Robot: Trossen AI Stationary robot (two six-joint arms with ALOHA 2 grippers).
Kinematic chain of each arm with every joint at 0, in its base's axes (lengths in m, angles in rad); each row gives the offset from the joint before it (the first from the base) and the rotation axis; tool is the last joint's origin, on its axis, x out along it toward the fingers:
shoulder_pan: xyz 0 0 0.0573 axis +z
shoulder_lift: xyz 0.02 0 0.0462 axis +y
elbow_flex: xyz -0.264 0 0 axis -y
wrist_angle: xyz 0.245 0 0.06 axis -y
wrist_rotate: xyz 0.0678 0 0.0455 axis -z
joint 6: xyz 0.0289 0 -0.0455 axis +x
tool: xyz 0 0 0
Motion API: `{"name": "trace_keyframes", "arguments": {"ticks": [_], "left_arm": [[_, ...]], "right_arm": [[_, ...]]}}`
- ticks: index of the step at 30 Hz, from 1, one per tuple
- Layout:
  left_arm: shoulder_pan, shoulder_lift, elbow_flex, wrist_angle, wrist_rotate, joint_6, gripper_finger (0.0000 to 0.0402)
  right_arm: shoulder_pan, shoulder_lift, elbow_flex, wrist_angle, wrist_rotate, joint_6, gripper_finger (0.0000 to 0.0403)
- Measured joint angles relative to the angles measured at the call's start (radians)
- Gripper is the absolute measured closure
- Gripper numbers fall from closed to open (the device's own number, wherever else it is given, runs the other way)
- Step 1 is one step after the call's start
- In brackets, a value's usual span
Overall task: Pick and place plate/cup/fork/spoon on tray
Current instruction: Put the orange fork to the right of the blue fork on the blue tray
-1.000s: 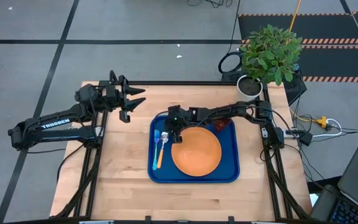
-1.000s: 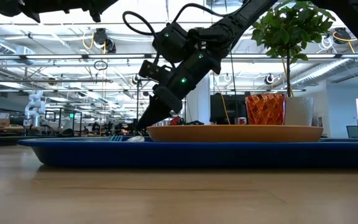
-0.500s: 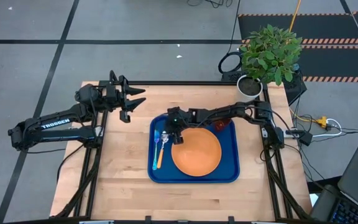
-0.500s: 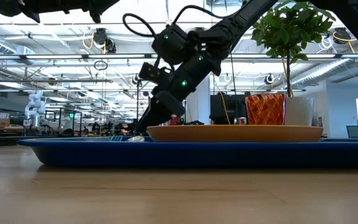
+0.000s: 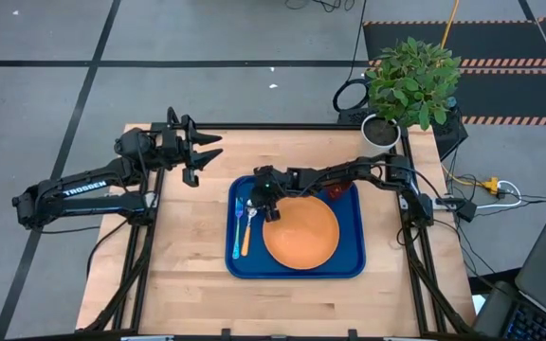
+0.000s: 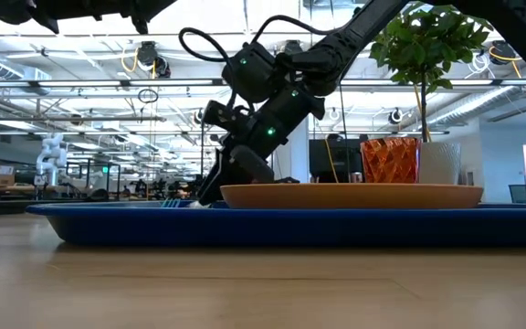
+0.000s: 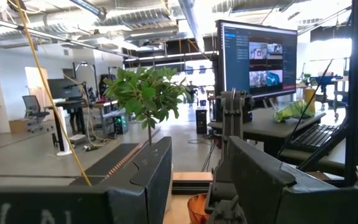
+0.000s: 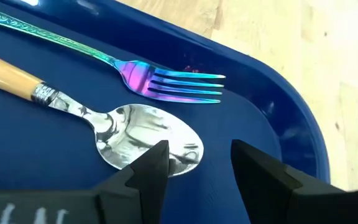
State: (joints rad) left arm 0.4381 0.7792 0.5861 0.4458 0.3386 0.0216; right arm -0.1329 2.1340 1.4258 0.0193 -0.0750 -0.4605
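Note:
The blue tray (image 5: 354, 265) lies around the table's middle. On it are the orange plate (image 5: 301, 234), the red cup (image 5: 337, 190) at its far side, and the light-blue fork (image 5: 238, 225) and the orange-handled spoon (image 5: 246, 235) side by side along its left edge. My right gripper (image 5: 257, 201) is open and low over the tray's far-left part. In the right wrist view its fingers (image 8: 157, 163) stand at the spoon's silver bowl (image 8: 143, 140), with the fork's tines (image 8: 185, 84) beyond. My left gripper (image 5: 200, 156) is open and empty at the table's far-left. My right gripper comes down slanting from the table's right, its open fingers beside the spoon's bowl (image 8: 166, 149). The spoon lies flat on the tray. I cannot tell whether a fingertip touches the bowl or the plate's left rim (image 6: 231, 192).
A white pot with a green plant (image 5: 381, 131) stands at the table's far right corner, behind the cup in the low view (image 6: 438, 163). Bare wood shows left of the tray and along the near edge.
My right gripper has gone down toward the tray beside the spoon's bowl. The plate has slid a little toward the tray's right side.

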Motion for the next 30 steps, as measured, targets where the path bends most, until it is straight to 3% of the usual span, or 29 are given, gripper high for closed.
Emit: {"name": "trace_keyframes", "arguments": {"ticks": [30], "left_arm": [[0.000,0.000,0.000,0.000,0.000,0.000,0.0240]], "right_arm": [[0.000,-0.001,0.000,0.003,-0.001,0.032,0.0234]]}}
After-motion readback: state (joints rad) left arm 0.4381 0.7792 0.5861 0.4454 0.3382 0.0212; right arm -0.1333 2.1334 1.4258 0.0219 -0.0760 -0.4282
